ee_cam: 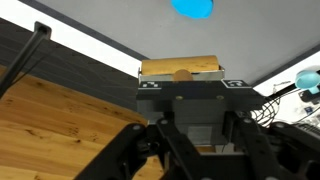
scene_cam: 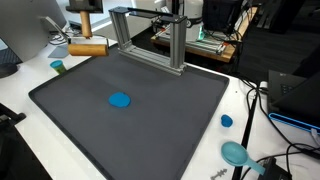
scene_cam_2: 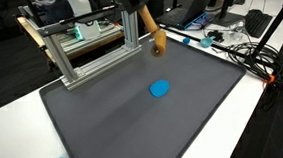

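Dark grey mat covers most of the white bench, and an aluminium frame stands along the mat's far edge. Above the far corner of the mat, just beside one end of that frame, the gripper is closed on the black mount of a wooden cylinder. In the wrist view the wood sits ahead of the two fingers, beyond the black mount they clamp.

In an exterior view the cylinder's long axis slants down from the arm towards the mat, with its dark end face lowest, and it looks clear of the surface.

A flat blue disc lies alone near the middle of the mat, well apart from the gripper and inward from the corner it hangs over. In the wrist view the disc shows at the top edge, almost straight ahead of the held wood and a touch to the right of the gripper's centre line. Bare mat lies between the two.
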